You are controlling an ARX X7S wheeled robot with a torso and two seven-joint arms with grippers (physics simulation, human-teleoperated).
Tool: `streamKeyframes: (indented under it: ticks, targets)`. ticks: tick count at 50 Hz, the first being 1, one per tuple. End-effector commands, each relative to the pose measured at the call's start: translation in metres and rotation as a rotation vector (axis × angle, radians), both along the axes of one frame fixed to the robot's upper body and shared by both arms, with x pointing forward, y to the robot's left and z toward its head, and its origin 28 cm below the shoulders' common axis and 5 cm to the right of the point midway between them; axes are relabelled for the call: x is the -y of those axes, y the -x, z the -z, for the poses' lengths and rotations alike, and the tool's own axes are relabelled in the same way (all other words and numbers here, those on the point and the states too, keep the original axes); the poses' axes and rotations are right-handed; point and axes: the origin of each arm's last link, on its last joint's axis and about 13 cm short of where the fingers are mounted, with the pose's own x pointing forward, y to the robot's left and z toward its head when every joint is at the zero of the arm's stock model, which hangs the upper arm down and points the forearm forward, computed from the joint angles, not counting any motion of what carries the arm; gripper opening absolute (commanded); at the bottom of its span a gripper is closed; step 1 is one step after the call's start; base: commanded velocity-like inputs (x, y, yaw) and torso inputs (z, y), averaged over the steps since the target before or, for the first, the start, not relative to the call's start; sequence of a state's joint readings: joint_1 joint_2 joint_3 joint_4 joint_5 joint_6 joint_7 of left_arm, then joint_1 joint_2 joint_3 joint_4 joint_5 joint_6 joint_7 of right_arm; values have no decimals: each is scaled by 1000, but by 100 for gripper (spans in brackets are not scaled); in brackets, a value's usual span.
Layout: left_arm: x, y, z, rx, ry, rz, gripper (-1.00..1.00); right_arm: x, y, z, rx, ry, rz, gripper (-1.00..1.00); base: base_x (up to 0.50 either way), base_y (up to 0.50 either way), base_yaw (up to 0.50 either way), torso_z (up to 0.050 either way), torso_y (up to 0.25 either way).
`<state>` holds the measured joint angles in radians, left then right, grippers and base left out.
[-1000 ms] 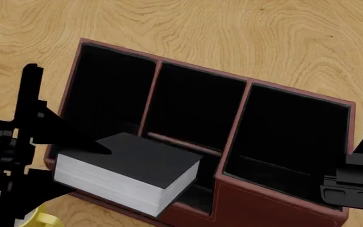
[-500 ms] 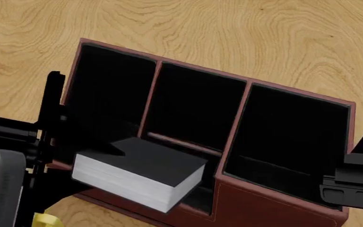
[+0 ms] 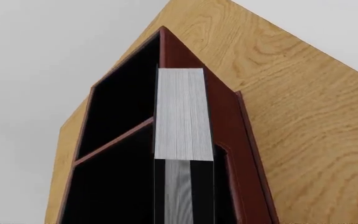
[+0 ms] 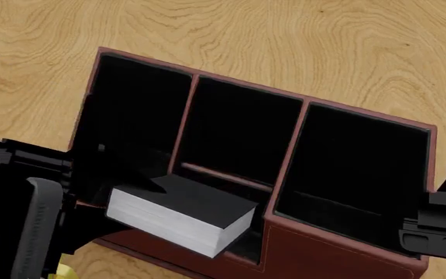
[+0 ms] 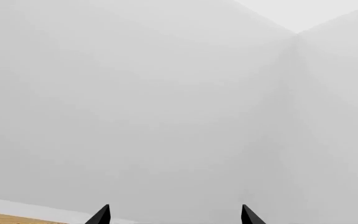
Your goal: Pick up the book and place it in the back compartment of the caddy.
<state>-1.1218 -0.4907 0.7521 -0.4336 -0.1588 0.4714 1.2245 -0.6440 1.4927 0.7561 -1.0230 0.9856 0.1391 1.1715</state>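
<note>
Left gripper [image 4: 141, 189] clamps the book [image 4: 180, 215] over the caddy [image 4: 339, 250]

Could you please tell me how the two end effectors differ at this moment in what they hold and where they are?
The left end effector is shut on the thick black hardcover book, held over the near end of the dark red-brown leather-look caddy. The right end effector holds nothing, its fingertips spread apart, and it faces a blank pale wall. It sits off to the caddy's right side, away from the book. Both are black.
</note>
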Motion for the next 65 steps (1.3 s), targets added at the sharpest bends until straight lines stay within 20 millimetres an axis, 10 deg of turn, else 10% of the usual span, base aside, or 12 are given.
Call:
streamKeyframes:
  ticks: [1,65]
  targets:
    - [1,-9,-1,-40,35,-15,-100,2,1,3,-6,-3,7,100,0,0,0,0,0]
    - [23,-50,34,-137,34,-34,-100,6,-3,7,-23,4,29,100,0,0,0,0,1]
